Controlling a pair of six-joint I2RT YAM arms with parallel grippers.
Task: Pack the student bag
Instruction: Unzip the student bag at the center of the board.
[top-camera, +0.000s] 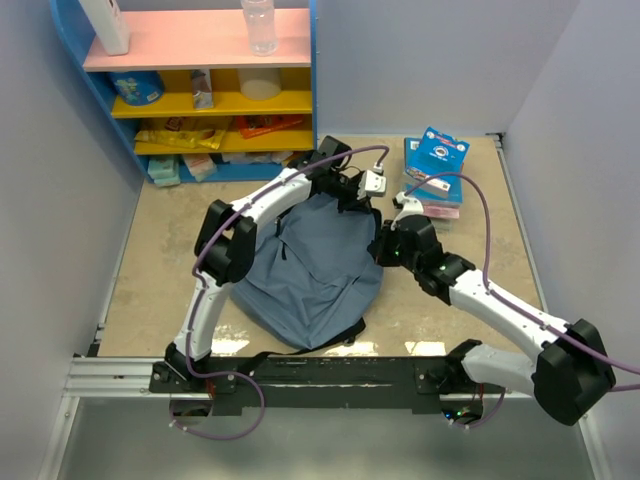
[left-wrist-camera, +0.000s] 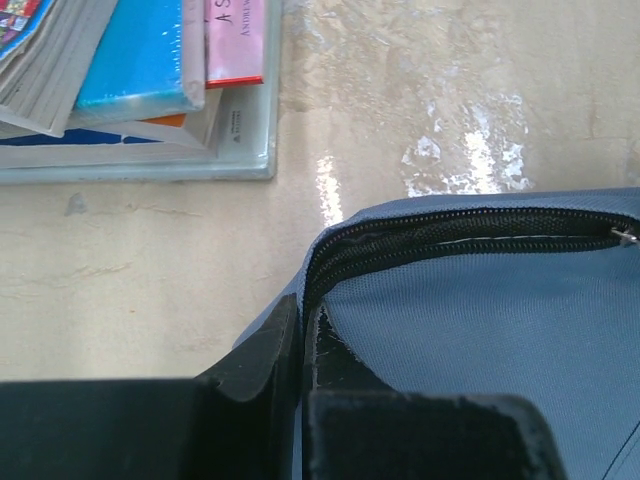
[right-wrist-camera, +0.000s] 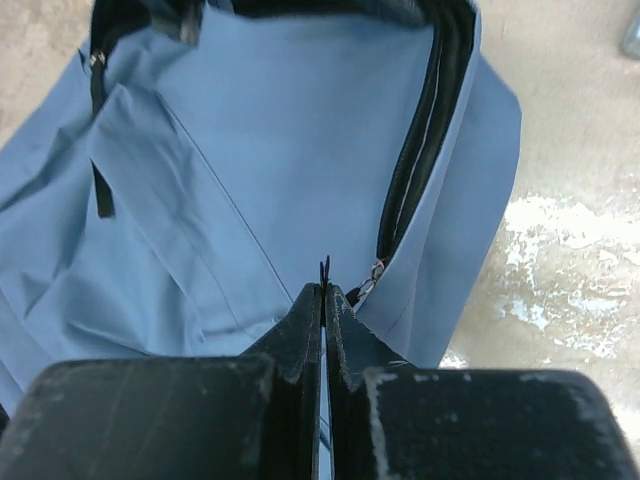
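The slate-blue student bag (top-camera: 305, 275) lies flat in the middle of the table, top end pointing away. Its black zipper (left-wrist-camera: 470, 235) runs round the top and shows a narrow parted gap. My left gripper (top-camera: 352, 190) is at the bag's far top corner. In the left wrist view the left gripper (left-wrist-camera: 303, 318) is shut on the fabric edge beside the zipper. My right gripper (top-camera: 383, 243) is at the bag's right edge. In the right wrist view the right gripper (right-wrist-camera: 324, 292) is shut on the black zipper pull (right-wrist-camera: 324, 268), next to the metal slider (right-wrist-camera: 374, 274).
A stack of books (top-camera: 436, 168) lies at the back right, close to the bag's top; it also shows in the left wrist view (left-wrist-camera: 140, 90). A blue shelf unit (top-camera: 200, 90) with bottles and packets stands at the back left. Grey walls close in both sides.
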